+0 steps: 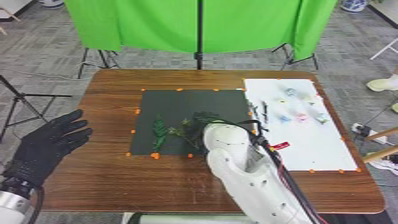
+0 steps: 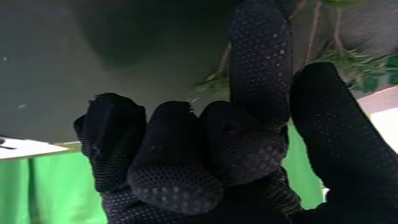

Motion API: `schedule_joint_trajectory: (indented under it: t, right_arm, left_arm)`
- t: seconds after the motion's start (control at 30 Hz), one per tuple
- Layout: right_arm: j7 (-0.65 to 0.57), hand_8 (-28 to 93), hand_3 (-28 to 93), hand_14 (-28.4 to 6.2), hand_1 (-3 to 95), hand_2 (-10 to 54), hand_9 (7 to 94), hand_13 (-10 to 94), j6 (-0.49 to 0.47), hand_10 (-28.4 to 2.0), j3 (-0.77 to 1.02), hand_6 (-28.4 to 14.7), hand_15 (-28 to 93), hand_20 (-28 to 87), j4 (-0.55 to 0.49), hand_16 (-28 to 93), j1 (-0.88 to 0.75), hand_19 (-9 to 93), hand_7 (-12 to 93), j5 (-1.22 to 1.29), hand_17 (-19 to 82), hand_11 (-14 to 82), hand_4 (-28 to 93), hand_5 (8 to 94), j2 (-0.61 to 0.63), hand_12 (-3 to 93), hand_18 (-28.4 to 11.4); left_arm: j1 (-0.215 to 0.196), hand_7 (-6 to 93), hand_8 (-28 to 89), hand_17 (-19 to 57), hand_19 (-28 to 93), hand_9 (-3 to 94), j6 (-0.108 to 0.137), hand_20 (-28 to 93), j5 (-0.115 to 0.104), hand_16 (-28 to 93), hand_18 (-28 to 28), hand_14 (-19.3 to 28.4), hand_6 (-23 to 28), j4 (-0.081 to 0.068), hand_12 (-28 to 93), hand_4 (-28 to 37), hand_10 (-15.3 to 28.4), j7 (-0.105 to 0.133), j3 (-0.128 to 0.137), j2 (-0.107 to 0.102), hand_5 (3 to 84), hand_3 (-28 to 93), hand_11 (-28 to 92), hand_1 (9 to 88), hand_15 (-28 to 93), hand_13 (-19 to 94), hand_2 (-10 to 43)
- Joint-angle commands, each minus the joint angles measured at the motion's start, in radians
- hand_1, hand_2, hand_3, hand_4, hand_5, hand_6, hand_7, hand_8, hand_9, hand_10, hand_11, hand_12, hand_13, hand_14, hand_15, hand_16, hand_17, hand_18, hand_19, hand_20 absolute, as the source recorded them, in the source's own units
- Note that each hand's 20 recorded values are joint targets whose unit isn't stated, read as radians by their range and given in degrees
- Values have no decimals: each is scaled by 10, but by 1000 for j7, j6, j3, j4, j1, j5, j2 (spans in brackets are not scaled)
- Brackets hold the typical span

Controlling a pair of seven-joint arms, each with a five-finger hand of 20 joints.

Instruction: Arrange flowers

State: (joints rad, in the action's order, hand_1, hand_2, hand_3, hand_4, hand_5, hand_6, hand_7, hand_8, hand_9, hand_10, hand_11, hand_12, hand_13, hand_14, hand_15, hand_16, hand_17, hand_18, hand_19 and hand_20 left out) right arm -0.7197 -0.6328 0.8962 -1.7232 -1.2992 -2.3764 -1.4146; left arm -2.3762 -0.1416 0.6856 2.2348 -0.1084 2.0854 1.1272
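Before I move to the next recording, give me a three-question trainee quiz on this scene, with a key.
1. True or false: the leafy sprig nearest the left hand lies on the white sheet.
2. The right hand is over: a) the white sheet; b) the dark mat; c) bare wood.
3. Fill in: the cloth hanging beyond the table is ____.

Key: 1 false; 2 b; 3 green.

At lower left, the left hand (image 1: 51,146) hung open; the right arm (image 1: 250,179) slanted up to the right hand (image 1: 205,118) near centre.
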Motion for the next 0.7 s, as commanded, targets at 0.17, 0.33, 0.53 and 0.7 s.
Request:
schedule_joint_trajectory:
  t: [0.17,0.33,0.53,0.7]
  right_arm:
    - [-80,-132,785,-36,193,119,937,937,-29,-52,26,6,784,595,-20,244,-17,932,438,96,615,688,-223,937,-49,237,-217]
    - [-105,-129,773,-37,184,128,937,937,-61,-52,38,3,786,594,-22,236,-19,932,434,138,621,686,-226,937,-64,232,-216]
    - [-132,-127,764,-38,181,136,937,937,-97,-52,49,0,786,591,-22,228,-25,932,426,197,625,684,-229,937,-76,225,-217]
    - [-121,-125,762,-40,181,140,937,937,-93,-52,55,-1,782,592,-16,227,-29,932,418,190,624,675,-229,937,-79,223,-218]
  left_arm:
    - [-5,196,-111,-83,474,303,-6,84,-1,-24,218,154,35,-7,148,-258,125,-15,-7,3,352,714,261,250,406,233,-9]
    - [-6,195,-111,-83,475,303,-6,84,0,-24,218,155,35,-8,148,-258,124,-15,-8,2,353,716,262,250,406,233,-11]
    - [-5,195,-110,-83,475,303,0,83,-4,-24,218,155,35,-9,148,-258,124,-10,-13,-4,352,716,262,249,405,233,-9]
    - [2,194,-110,-83,475,303,-1,83,-2,-24,218,154,35,-13,147,-257,124,-16,-15,-2,352,716,262,249,406,233,-9]
